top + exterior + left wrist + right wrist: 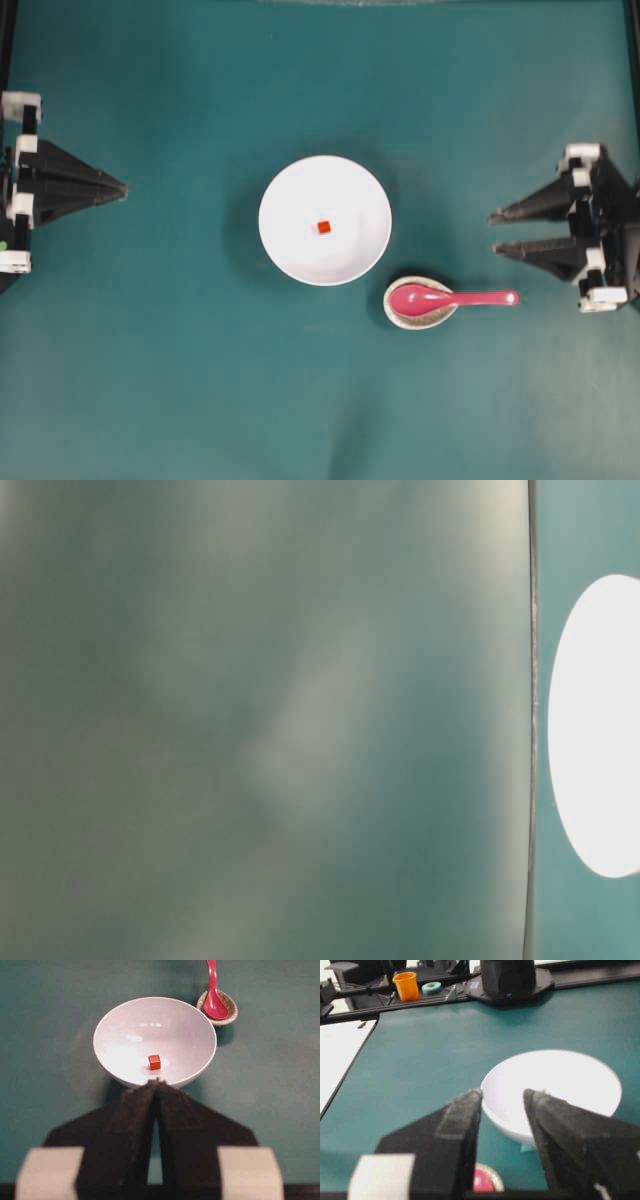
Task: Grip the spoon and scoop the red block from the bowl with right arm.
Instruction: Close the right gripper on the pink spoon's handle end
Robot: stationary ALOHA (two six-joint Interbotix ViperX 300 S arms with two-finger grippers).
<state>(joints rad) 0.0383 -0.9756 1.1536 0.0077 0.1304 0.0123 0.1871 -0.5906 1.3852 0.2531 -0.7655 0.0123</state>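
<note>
sitting at the middle of the white bowl (325, 220), the red block (324, 227) lies loose. just right and nearer, the pink spoon (450, 298) rests in a small speckled dish (394, 312), handle pointing right. right gripper (493, 232) spread, holding nothing; left gripper (125, 187) pressed together at far left. no readable writing.

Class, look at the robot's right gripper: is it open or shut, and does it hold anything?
Open and empty. In the overhead view the right gripper shows two separated fingers; the spoon lies apart, on its small dish.
</note>
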